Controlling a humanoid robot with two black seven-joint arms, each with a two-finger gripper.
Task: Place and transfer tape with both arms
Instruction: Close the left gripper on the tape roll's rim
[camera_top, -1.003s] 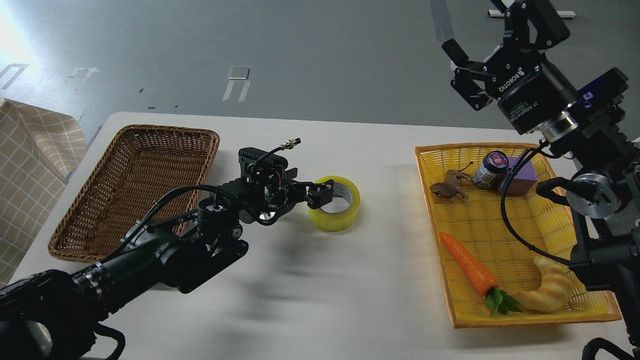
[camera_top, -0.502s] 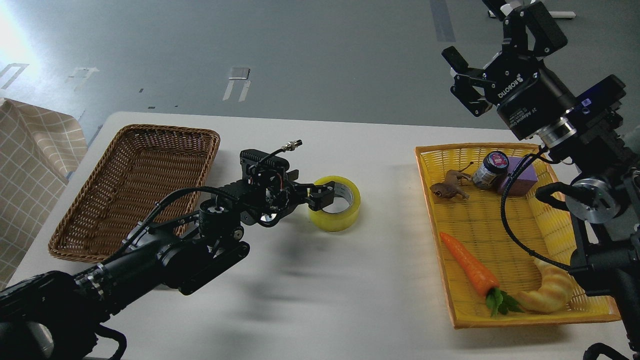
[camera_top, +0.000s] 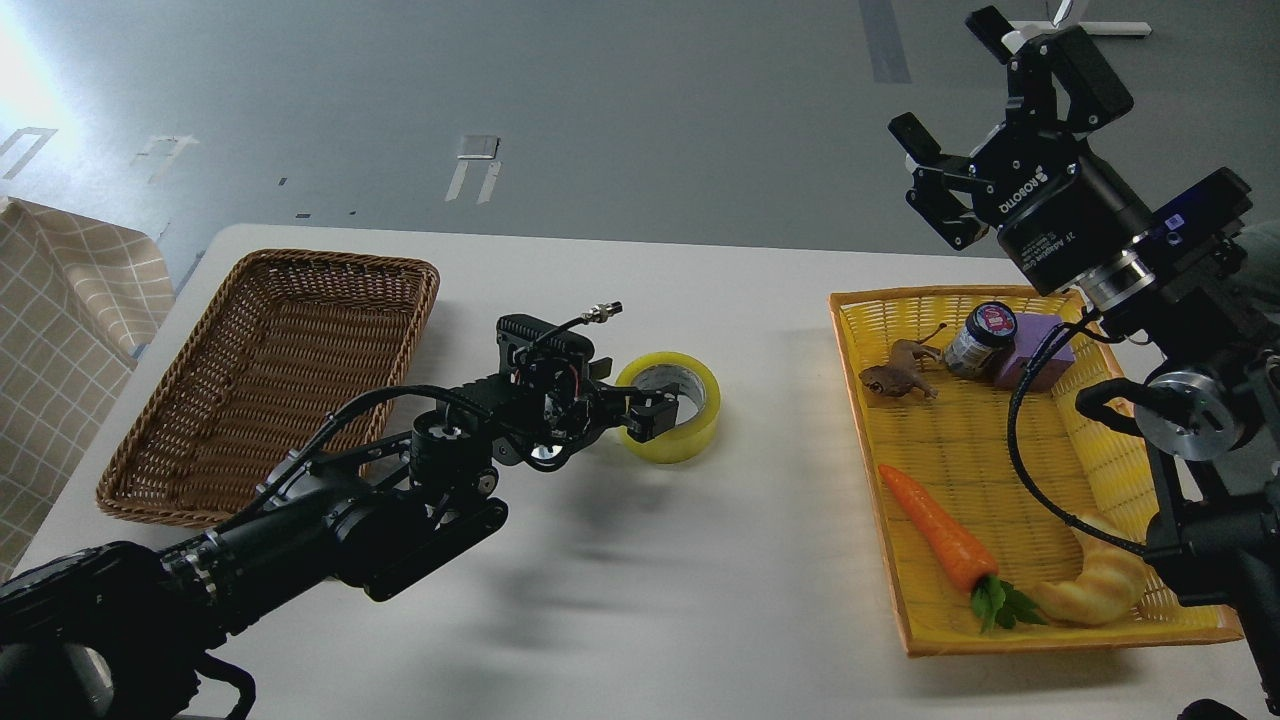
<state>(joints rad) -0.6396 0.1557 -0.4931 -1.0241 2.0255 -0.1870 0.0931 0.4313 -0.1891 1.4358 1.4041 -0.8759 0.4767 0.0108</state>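
Head view, looking forward and down at a white table (camera_top: 640, 600). The tape (camera_top: 672, 420) lies flat near the middle of the table, its hole facing up, so its axis stands upright. My left hand (camera_top: 648, 412) comes in low from the left and sits at the roll's left wall. One finger seems to reach over the rim into the hole while the other stays outside, so the hand seems to straddle the wall at a wide spread; whether it grips yet I cannot tell. The tape lies just right of this hand, touching or nearly so.

My right hand (camera_top: 955, 115) hangs high at the upper right, fingers spread wide and empty, well apart from the tape. The left arm is plainly nearer.

A brown basket (camera_top: 270, 300) sits to the left. A yellow tray (camera_top: 1000, 610) sits to the right.
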